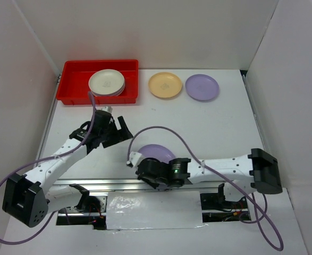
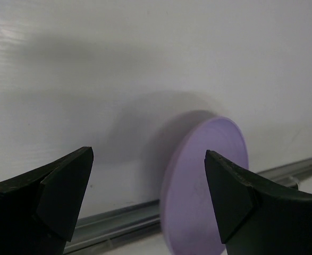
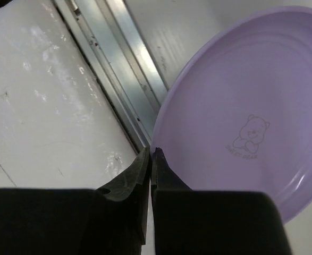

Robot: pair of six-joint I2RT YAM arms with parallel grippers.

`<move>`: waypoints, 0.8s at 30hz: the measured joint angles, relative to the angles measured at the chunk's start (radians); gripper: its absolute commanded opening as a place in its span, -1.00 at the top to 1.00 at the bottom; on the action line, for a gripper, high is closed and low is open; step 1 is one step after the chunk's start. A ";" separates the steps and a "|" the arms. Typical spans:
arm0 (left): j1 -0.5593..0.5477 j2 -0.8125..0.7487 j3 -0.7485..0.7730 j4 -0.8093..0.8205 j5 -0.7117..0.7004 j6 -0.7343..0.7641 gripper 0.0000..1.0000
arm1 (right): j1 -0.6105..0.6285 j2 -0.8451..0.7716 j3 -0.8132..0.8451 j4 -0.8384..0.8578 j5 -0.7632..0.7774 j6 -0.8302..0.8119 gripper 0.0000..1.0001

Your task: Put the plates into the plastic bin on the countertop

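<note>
A purple plate (image 1: 158, 153) is near the front rail, and my right gripper (image 1: 143, 160) is shut on its near-left rim. In the right wrist view the jaws (image 3: 152, 151) pinch the edge of this plate (image 3: 241, 133), which carries a faint bear mark. My left gripper (image 1: 125, 133) hangs open just left of it. Between its wide-apart fingers (image 2: 148, 153) the same plate (image 2: 198, 186) appears tilted up on edge. The red plastic bin (image 1: 76, 79) sits at the back left with a cream plate (image 1: 107, 82) on top of a stack inside it.
A yellow plate (image 1: 165, 85) and another purple plate (image 1: 202, 87) lie on the white countertop to the right of the bin. The metal rail (image 3: 118, 69) runs along the front edge, right beside the held plate. White walls enclose the table's left, back and right sides.
</note>
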 measured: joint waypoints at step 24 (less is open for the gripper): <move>0.005 -0.164 -0.174 -0.052 0.210 0.087 0.84 | 0.134 0.253 0.353 -0.223 0.203 -0.245 1.00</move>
